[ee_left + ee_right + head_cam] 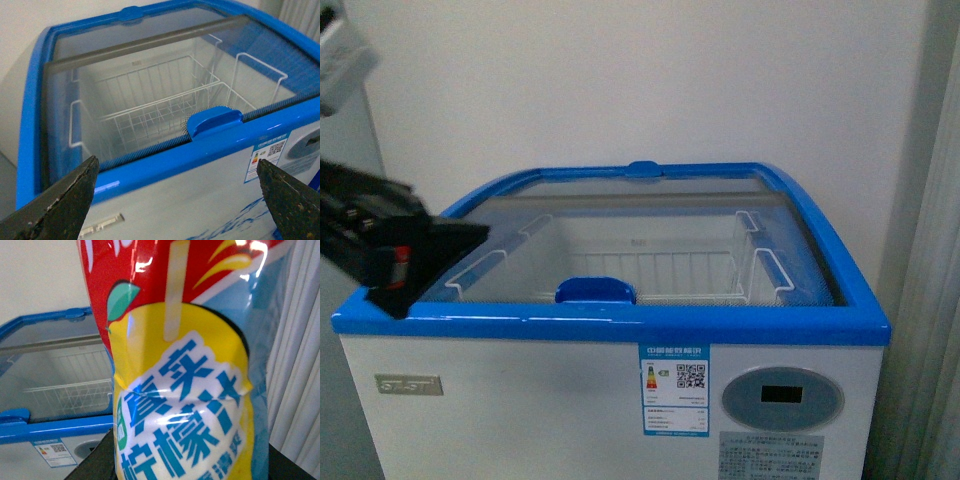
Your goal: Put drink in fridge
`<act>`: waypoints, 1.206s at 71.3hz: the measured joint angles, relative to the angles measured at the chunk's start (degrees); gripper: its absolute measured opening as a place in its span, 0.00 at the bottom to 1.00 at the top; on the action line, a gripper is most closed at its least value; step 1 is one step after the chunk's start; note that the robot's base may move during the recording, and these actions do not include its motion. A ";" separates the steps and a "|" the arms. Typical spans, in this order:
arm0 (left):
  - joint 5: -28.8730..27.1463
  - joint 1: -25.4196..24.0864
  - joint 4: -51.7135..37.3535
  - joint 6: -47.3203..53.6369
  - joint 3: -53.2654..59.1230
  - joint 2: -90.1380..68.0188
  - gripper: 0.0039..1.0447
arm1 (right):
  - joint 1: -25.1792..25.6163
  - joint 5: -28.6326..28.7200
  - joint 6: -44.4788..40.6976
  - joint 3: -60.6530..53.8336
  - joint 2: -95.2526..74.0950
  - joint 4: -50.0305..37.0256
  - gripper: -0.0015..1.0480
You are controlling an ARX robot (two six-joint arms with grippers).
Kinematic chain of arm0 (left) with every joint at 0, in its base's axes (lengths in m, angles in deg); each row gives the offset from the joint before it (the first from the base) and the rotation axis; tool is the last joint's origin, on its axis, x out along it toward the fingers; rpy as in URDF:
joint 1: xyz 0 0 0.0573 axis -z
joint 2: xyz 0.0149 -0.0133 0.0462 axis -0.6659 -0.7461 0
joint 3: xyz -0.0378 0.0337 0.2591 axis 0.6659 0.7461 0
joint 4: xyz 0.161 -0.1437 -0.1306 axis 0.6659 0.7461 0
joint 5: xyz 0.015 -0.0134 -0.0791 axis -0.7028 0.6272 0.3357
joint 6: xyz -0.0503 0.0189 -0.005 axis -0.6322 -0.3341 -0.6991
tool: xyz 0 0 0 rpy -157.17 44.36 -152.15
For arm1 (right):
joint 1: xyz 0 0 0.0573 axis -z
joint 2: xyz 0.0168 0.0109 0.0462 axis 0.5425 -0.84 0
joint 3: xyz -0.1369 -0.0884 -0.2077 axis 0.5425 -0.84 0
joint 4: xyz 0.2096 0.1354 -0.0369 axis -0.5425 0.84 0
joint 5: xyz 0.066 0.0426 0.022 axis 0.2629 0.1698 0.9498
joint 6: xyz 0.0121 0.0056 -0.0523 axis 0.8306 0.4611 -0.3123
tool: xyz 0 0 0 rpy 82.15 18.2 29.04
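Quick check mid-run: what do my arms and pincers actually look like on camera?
Left arm: boxy black housing with a small red patch. Left pincer: two dark, scuffed wedge fingers tapering to points. Right pincer: only plain black edges show; its arm is out of view.

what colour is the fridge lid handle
The handle is blue, clearest in the left wrist view.

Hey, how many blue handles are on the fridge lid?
2. The front handle sits midway along the near edge of the fridge; the back handle sits midway along the far edge. No others appear to be hidden.
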 joint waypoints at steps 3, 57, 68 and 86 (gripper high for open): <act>0.87 1.27 1.95 4.74 -2.99 -2.05 0.92 | 0.00 -0.02 0.00 0.00 0.00 0.00 0.38; 1.90 5.75 17.59 42.84 -32.85 -30.25 0.92 | 0.00 0.00 -0.02 0.00 0.00 0.00 0.38; 2.23 5.86 18.32 42.47 -37.99 -34.77 0.92 | 0.00 -0.02 -0.02 0.00 0.00 0.00 0.38; -1.49 6.40 20.33 39.34 -56.61 -45.86 0.92 | 0.00 0.00 0.00 0.00 0.00 0.00 0.38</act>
